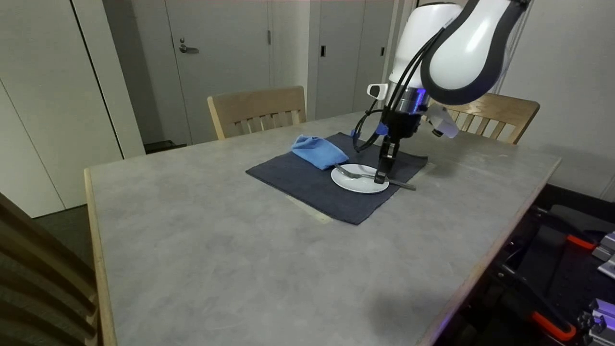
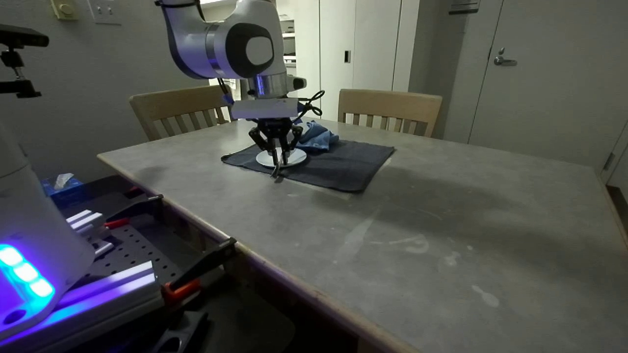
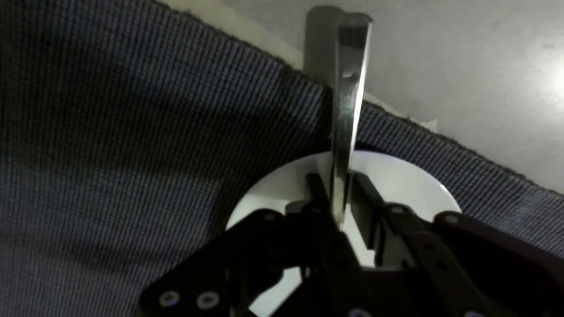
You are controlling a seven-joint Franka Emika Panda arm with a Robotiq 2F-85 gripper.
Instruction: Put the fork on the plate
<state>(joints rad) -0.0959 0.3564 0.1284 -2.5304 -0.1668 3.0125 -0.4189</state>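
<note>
The fork [image 3: 350, 94] is stretching across the white plate [image 3: 407, 182], its handle jutting past the rim. The gripper [image 3: 337, 180] is straddling that handle, fingers standing narrowly apart, though I cannot tell whether they are pinching it. Beside the plate, a blue napkin [image 1: 319, 152] is resting on the dark placemat [image 1: 307, 182] covering part of the table [image 1: 216, 240].

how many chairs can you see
3, in an exterior view: one chair past the blue napkin, another chair behind the arm, a third chair cut off at lower left. Others may be hidden.
</note>
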